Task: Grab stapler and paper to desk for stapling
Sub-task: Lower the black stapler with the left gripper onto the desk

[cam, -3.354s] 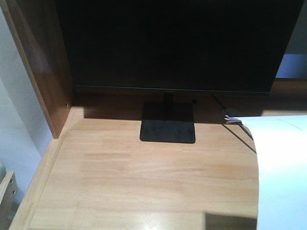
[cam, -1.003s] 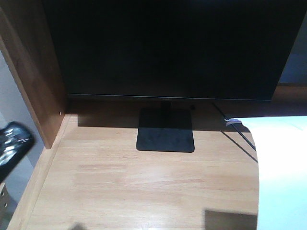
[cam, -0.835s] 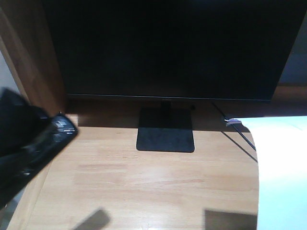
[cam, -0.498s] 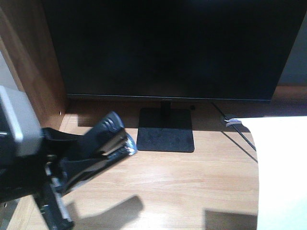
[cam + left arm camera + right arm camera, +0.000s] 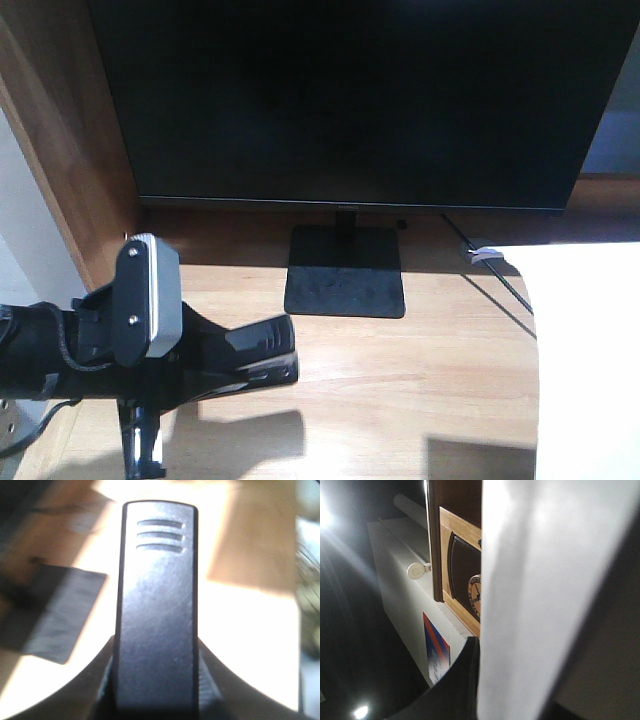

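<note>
Clamping stiff, weighty-looking stapler (image 5: 255, 352) by its sides in left gripper (image 5: 156, 695) over desk (image 5: 410, 375), pinching limp, light paper (image 5: 590, 360) in right gripper (image 5: 520, 700)

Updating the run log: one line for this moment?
left gripper: shut on stapler, over desk | right gripper: shut on paper | stapling: not begun

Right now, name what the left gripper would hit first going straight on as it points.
Holding the stapler, the left gripper points right across the desk. The monitor base sits off that line; the edge of the paper likely comes first, though depth is unclear.
</note>
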Motion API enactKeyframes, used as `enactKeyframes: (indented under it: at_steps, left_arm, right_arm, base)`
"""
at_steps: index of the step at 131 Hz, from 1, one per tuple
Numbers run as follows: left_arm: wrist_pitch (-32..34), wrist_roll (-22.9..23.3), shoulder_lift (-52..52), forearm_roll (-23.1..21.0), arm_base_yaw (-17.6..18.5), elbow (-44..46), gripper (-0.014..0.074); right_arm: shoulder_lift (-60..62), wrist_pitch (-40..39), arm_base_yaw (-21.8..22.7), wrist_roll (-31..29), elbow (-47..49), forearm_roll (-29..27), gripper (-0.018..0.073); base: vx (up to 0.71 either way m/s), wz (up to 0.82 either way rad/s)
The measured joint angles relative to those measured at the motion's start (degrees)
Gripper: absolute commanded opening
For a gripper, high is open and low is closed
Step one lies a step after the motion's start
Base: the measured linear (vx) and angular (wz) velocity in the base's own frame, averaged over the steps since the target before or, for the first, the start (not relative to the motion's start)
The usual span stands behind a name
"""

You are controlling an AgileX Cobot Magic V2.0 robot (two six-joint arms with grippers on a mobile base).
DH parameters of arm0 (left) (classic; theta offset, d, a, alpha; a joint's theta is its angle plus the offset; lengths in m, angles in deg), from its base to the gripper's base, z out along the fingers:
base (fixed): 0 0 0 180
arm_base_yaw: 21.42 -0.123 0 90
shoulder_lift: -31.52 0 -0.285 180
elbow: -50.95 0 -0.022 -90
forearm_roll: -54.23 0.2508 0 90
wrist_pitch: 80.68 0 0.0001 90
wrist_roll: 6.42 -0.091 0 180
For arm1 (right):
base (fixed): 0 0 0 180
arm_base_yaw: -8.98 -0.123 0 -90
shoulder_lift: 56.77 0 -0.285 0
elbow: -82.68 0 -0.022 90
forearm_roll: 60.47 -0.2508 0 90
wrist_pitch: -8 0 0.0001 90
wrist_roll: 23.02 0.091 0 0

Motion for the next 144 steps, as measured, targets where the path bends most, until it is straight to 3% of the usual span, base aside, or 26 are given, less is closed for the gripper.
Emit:
enactKeyframes:
  at_steps: [15, 29, 81, 144]
  left_arm:
    - [-3.41, -6.89, 5.36, 0.04, -3.23, 0.71, -0.0006]
    - [-6.36, -9.23, 10.66, 0.04, -4.85, 2.70, -0.0006]
    - [-9.96, -9.34, 28.59, 0.04, -4.74, 12.98, -0.0006]
    - [-7.01, -9.34, 39.07, 0.70, -3.47, 14.44, -0.0003]
  right_arm:
    - [0.00, 0.00, 0.00, 0.00, 0.00, 0.00, -0.0007]
    - [0.00, 0.00, 0.00, 0.00, 0.00, 0.00, -0.0007]
    - [0.00, 0.00, 0.00, 0.00, 0.00, 0.00, -0.0007]
    - [0.00, 0.00, 0.00, 0.00, 0.00, 0.00, -0.0007]
  base:
    - [0.00, 0.00]
    - [0.00, 0.00]
    - [0.00, 0.00]
    - [0.00, 0.00]
